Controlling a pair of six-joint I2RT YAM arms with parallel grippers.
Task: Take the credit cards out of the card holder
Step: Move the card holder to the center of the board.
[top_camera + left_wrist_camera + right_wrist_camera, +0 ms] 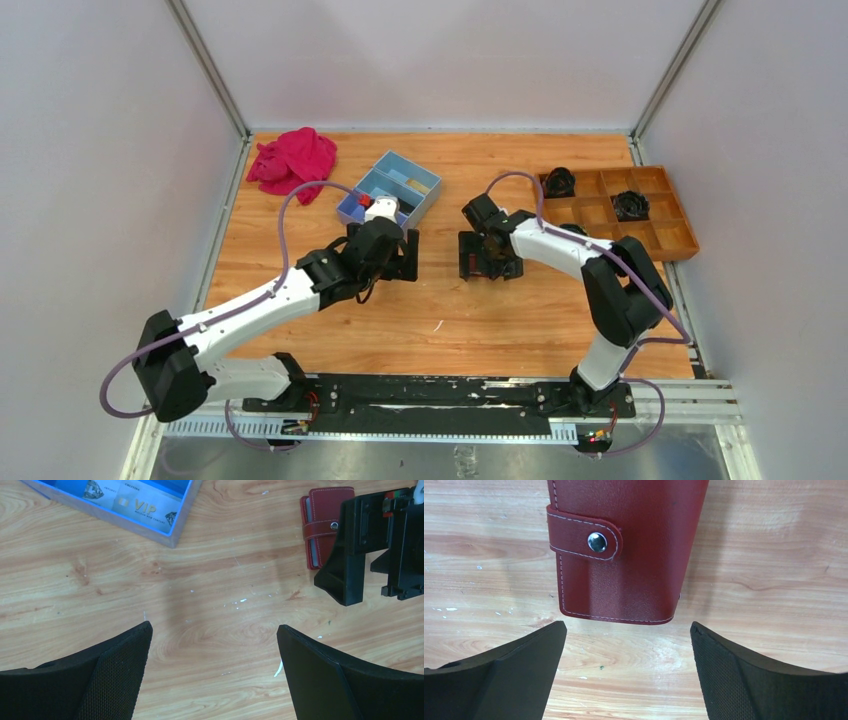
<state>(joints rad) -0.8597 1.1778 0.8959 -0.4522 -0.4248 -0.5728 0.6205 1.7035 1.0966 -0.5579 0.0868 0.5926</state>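
My right jaws hang spread above the tabletop (774, 555), the card holder (624, 545) lying just ahead, snapped closed. Left jaws spread too, empty. Next, I reckon: pin it, unsnap the strap (574, 536).

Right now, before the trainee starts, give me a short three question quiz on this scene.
1. True or false: the card holder has its strap snapped shut.
2. Which is closer to the card holder: A, the left end effector, or B, the right end effector?
3. Fill in: the card marked VIP lies in the ___ box.
Key: 1 true; 2 B; 3 blue.
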